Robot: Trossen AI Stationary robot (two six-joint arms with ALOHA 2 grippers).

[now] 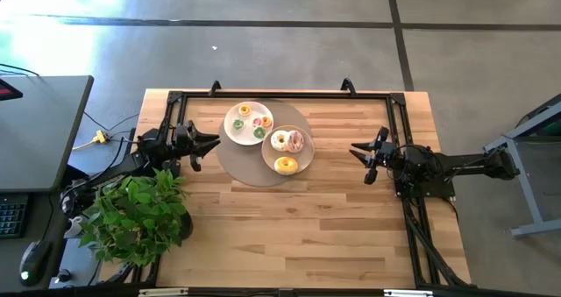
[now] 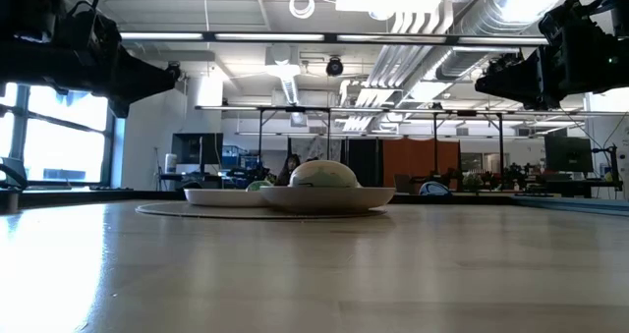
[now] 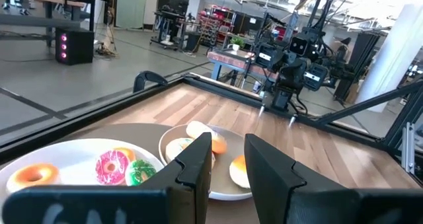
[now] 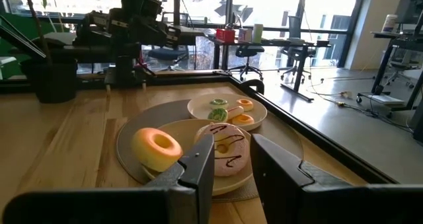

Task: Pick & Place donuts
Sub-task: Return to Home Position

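The donuts sit on two plates on a round grey mat (image 1: 235,161). A white plate (image 1: 233,135) carries several small rings, among them orange (image 3: 30,176), pink (image 3: 111,166) and green (image 3: 137,173) ones. A beige plate (image 1: 302,161) carries a white-frosted donut (image 1: 280,140), a pink-frosted one with dark lines (image 4: 228,151) and a yellow one (image 4: 156,148). My left gripper (image 1: 209,145) hangs open to the left of the plates, off the table. My right gripper (image 1: 355,152) hangs open to their right, also raised. Both point at the plates.
A potted green plant (image 1: 136,214) stands at the table's near left corner, close to the left arm. A black frame (image 1: 280,94) runs along the far edge and down both sides. Bare wood (image 1: 298,227) lies between the plates and the near edge.
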